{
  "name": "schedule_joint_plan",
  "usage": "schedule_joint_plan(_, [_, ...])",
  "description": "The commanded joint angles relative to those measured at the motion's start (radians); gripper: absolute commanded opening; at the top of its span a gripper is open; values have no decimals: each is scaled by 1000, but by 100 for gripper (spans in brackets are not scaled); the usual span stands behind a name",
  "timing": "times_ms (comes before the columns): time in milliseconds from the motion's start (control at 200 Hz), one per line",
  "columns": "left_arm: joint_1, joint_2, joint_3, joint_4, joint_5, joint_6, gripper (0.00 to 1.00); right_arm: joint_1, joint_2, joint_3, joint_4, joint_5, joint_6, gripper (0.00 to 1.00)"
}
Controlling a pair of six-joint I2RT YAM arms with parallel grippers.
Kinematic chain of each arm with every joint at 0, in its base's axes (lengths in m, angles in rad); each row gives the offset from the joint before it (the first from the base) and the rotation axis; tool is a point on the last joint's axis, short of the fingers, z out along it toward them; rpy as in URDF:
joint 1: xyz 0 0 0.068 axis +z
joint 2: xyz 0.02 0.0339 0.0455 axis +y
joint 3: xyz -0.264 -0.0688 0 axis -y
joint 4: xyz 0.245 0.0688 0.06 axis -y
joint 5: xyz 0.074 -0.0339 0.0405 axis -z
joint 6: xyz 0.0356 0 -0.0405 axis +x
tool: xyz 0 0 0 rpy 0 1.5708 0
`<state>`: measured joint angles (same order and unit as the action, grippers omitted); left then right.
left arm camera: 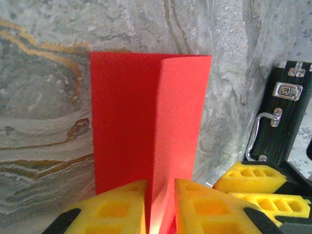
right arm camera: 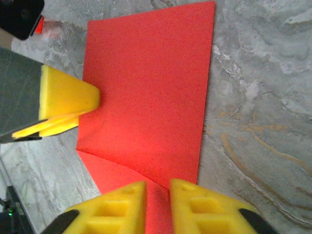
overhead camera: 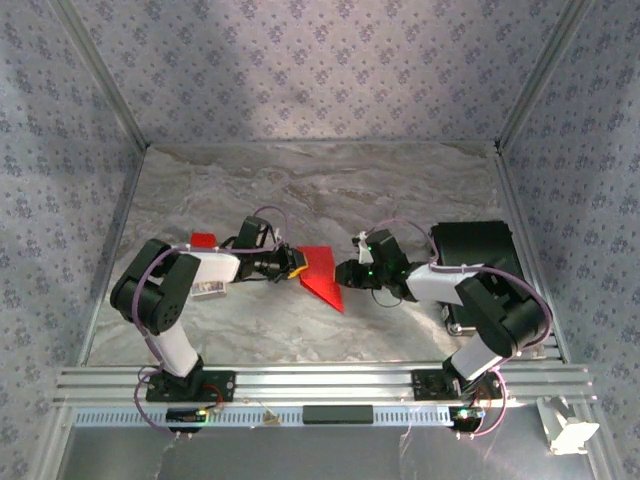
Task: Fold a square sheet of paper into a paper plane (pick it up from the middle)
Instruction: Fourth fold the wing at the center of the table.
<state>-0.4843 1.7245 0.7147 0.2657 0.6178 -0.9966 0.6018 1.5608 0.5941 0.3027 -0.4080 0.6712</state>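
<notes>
One folded red sheet (overhead camera: 322, 273), with both grippers, left (left arm camera: 161, 207) and right (right arm camera: 157, 207), part open at it; one black case (overhead camera: 475, 250); marble-look table (overhead camera: 300, 190), patterned walls (overhead camera: 300, 60).

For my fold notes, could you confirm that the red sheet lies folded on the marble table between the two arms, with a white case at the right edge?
Nearly right, but the case is black, not white; the top external view shows it at the right edge, and the left wrist view shows its metal latch and handle. The red sheet does lie folded on the marble table between the two arms.
</notes>
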Motion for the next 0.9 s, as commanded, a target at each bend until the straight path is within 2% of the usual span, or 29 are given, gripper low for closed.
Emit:
schedule_joint_plan(0, [1, 9, 19, 46, 23, -18, 19, 3, -70, -11, -71, 76, -23, 29])
schedule_joint_plan(195, [-5, 18, 24, 86, 40, -40, 20, 13, -194, -46, -135, 219, -35, 39])
schedule_joint_plan(340, [-5, 27, 36, 87, 48, -39, 20, 65, -283, -61, -151, 359, -120, 42])
schedule_joint_plan(460, [-5, 29, 39, 90, 43, -41, 16, 123, -323, -95, -102, 467, -207, 46])
schedule_joint_plan(555, [-6, 29, 37, 91, 27, -45, 9, 184, -308, -135, -32, 521, -321, 54])
schedule_joint_plan(630, [-12, 25, 30, 102, 12, -54, 8, 231, -276, -114, -82, 550, -459, 52])
schedule_joint_plan(705, [-20, 23, 27, 115, 1, -63, 7, 285, -250, -83, -131, 602, -531, 49])
schedule_joint_plan(900, [-36, 21, 34, 122, -8, -77, 8, 409, -202, -87, -53, 727, -637, 48])
